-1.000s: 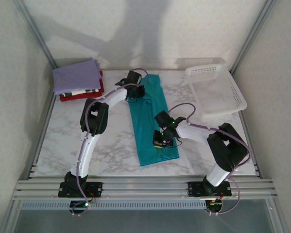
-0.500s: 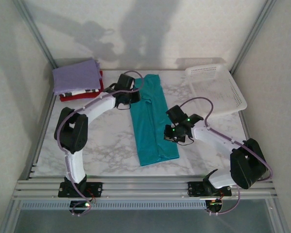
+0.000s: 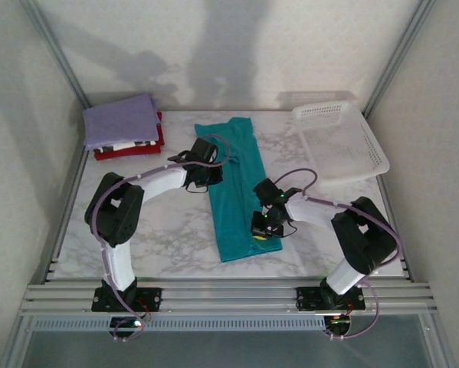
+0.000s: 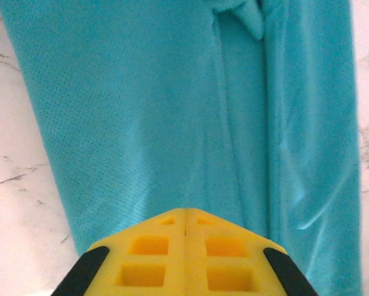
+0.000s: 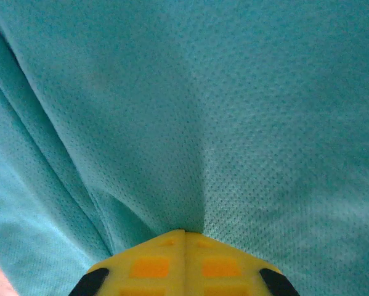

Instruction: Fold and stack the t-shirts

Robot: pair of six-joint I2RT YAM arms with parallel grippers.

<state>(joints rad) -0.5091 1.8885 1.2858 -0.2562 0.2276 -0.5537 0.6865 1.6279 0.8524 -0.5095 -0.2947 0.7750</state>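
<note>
A teal t-shirt (image 3: 233, 192) lies on the marble table, folded lengthwise into a long narrow strip. My left gripper (image 3: 208, 175) is shut over its left edge, above the middle. In the left wrist view its yellow fingertips (image 4: 185, 211) meet over flat cloth (image 4: 172, 111), with no fold drawn between them. My right gripper (image 3: 261, 228) is shut at the strip's lower right edge. In the right wrist view the teal cloth (image 5: 233, 111) puckers into its closed tips (image 5: 185, 232). Folded t-shirts are stacked at the back left: lavender (image 3: 120, 121) on top, black-and-white patterned (image 3: 135, 143) and red (image 3: 129, 151) beneath.
A white perforated basket (image 3: 382, 157) sits tilted at the back right corner. Bare marble (image 3: 160, 222) stretches left of the teal strip. Aluminium frame rails run along the table's front and sides.
My left gripper has slid from the shirt's top end down toward me along its left edge. The right gripper swung out to the right, then returned to the lower right edge and shut.
</note>
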